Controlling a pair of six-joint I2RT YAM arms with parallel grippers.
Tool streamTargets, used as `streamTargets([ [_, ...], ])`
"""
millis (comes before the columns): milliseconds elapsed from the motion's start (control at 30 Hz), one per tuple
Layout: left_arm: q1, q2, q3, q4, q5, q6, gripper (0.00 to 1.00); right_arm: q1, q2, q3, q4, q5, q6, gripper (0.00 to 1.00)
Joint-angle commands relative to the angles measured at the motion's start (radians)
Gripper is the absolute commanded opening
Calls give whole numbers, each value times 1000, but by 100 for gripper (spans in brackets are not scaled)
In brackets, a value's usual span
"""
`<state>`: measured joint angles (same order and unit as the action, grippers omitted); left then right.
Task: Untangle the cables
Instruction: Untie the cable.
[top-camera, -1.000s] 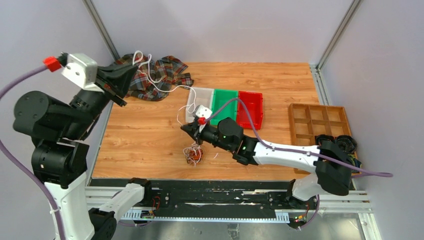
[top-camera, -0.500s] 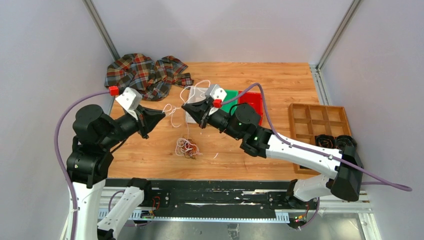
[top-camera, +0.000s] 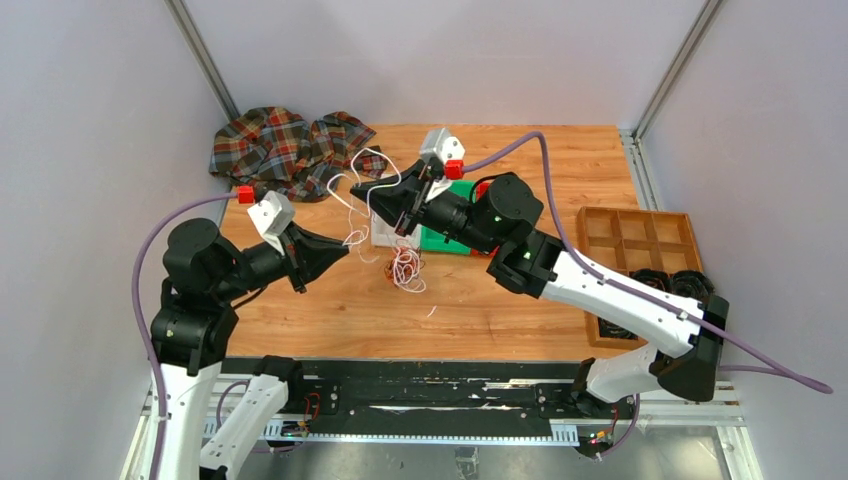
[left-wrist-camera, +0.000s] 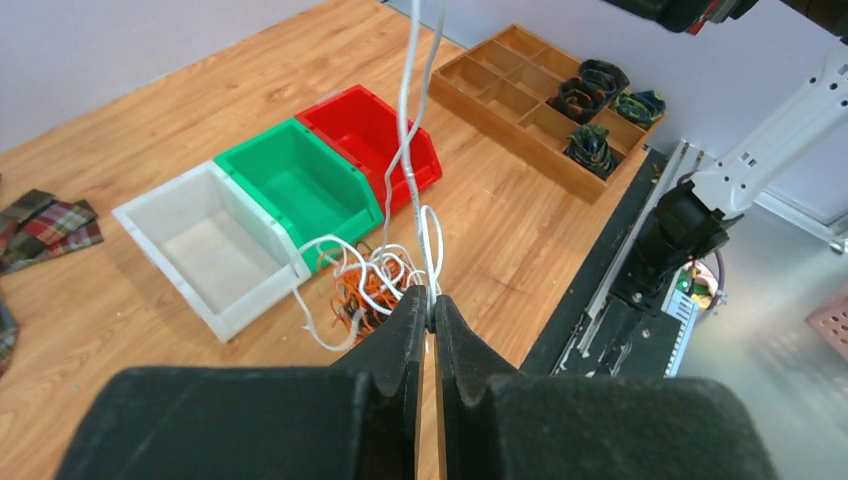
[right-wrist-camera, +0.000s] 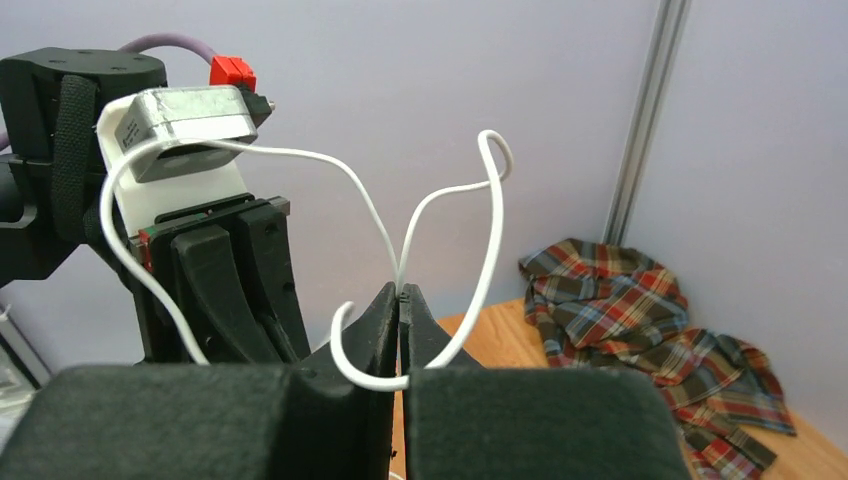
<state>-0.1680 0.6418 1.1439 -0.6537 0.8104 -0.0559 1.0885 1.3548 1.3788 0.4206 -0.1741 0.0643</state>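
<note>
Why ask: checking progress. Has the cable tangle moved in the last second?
Yes: the cable tangle has shifted up-view, closer to the white bin.

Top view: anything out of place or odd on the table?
Crumpled plaid cloth sits in the far left corner, unrelated to the cables. A small white scrap lies loose, apart from them, toward the near edge.

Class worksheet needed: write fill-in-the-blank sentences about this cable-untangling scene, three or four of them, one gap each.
The cable pinched by the left gripper is coloured ___. Between the white bin and the red bin stands a ___ bin. The plaid cloth lies in the table's far ___ corner. The tangle mixes white strands with ___ ones.
Missing words: white, green, left, orange.
</note>
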Motion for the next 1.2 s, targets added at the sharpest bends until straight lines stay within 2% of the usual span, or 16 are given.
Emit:
streamTargets([
  [0,-5,-56,-60,126,33,-88,10,-7,27,38,4,-53,59,1],
  [133,-7,-103,-144,233,42,-150,22,-6,49,47,2,-87,87,1],
  [267,-6,-126,-220,265,47,-161,35,3,65,45,3,-102,116,1],
  [400,-6,-144,-264,328,51,-203,44,18,74,29,24,-109,138,1],
  [600,-5,-160,-288,361,-95,-167,43,37,88,34,37,-124,163,1],
  [867,-7,-111,-298,384,-25,-222,42,51,122,59,49,-158,203,1],
  [1000,-6,-99,-302,398,-25,-234,37,51,127,52,52,-165,211,1],
  [1167,-6,-102,-318,441,-20,-278,2,51,118,43,55,-184,214,1],
])
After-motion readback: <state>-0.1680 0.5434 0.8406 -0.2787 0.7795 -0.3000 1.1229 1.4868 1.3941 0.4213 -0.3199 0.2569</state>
